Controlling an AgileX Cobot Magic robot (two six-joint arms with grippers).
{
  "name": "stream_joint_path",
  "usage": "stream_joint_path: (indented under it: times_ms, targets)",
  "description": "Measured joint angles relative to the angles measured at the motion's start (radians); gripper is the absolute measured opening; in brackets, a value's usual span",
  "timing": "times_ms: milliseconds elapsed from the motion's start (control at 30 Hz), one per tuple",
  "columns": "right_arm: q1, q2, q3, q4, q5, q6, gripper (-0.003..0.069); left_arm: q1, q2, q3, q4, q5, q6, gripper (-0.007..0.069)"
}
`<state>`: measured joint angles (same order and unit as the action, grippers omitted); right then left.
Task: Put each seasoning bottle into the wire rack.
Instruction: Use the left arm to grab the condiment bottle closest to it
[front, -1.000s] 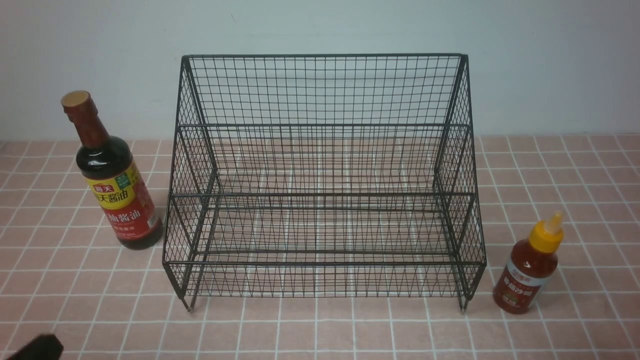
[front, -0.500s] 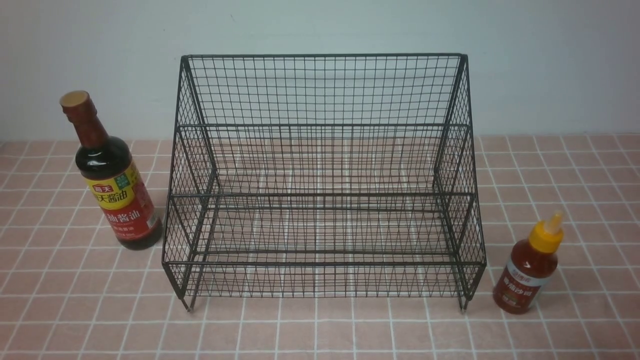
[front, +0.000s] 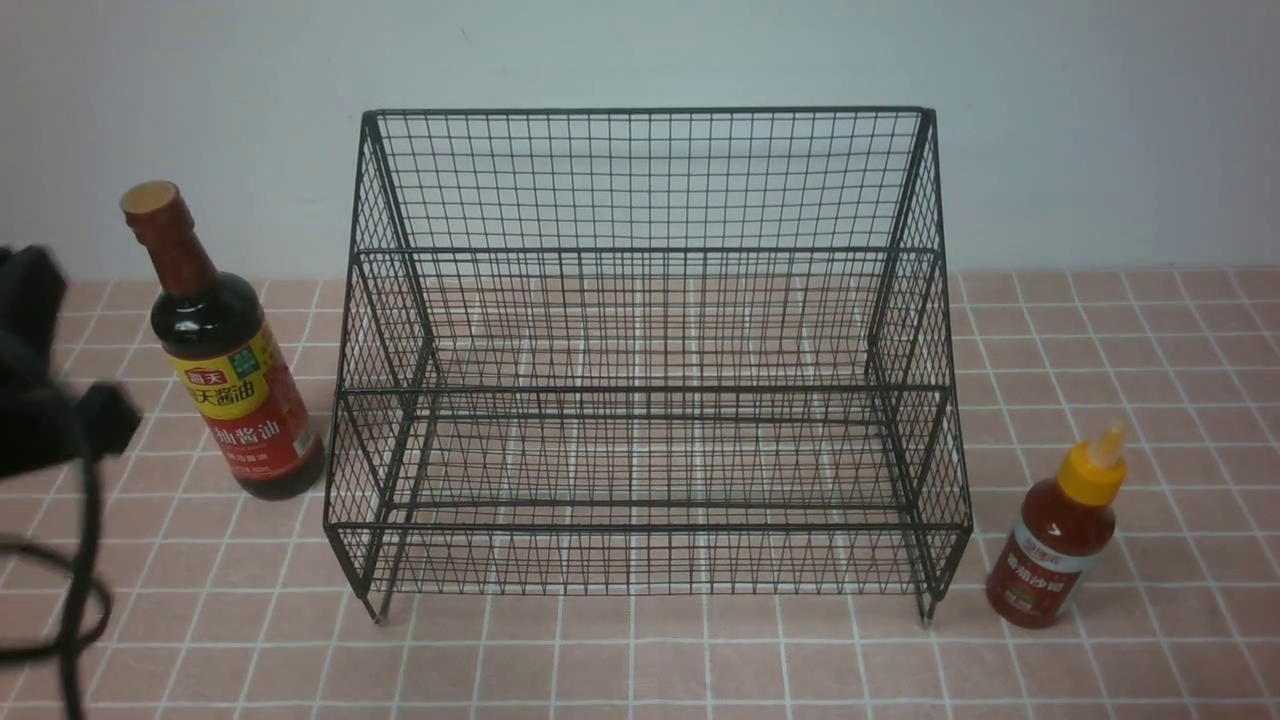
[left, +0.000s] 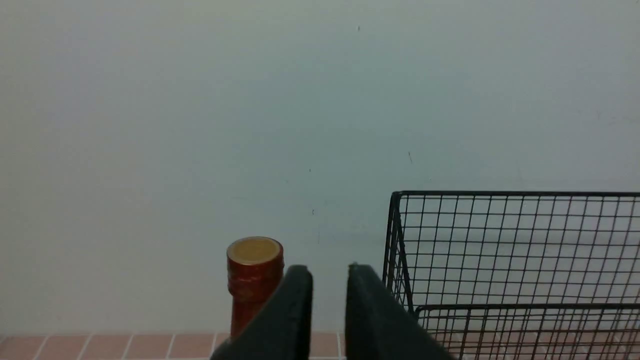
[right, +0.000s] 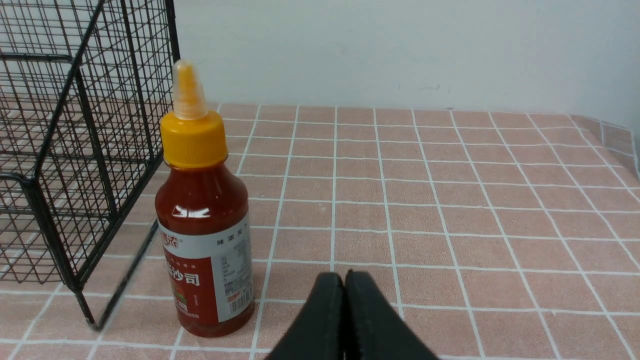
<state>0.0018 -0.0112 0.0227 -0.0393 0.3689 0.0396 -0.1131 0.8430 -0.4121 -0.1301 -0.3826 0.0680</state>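
Observation:
The tall dark soy-sauce bottle (front: 225, 370) stands upright on the table, left of the black wire rack (front: 650, 380), which holds nothing. The short red sauce bottle (front: 1060, 540) with a yellow nozzle cap stands upright by the rack's front right leg. My left arm (front: 40, 400) shows blurred at the left edge, beside the soy bottle and apart from it. In the left wrist view my left gripper (left: 329, 272) is open by a narrow gap and empty, with the soy bottle's cap (left: 254, 270) beyond it. My right gripper (right: 345, 275) is shut and empty, near the red bottle (right: 202, 215).
The table is covered in pink tile-pattern cloth (front: 640, 660), with a plain pale wall (front: 640, 50) close behind the rack. A black cable (front: 70, 600) loops down from my left arm. The rack's corner (right: 75, 150) stands right beside the red bottle.
My left arm has come into the front view at the left edge, higher up and close to the soy bottle. The bottles and the rack have not moved.

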Motion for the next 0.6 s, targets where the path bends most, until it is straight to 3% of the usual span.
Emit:
stream_joint_path:
  times_ms: [300,433,600]
  targets:
    - [0.000,0.000,0.000,0.000,0.000,0.000,-0.0015,0.007,0.241,-0.185,-0.036,-0.046,0.004,0.0421]
    - [0.000,0.000,0.000,0.000,0.000,0.000,-0.0015,0.044,0.317,-0.229,-0.078,-0.049,0.032,0.0485]
    - [0.000,0.000,0.000,0.000,0.000,0.000,-0.0015,0.087,0.420,-0.269,-0.094,-0.092,0.052,0.0498]
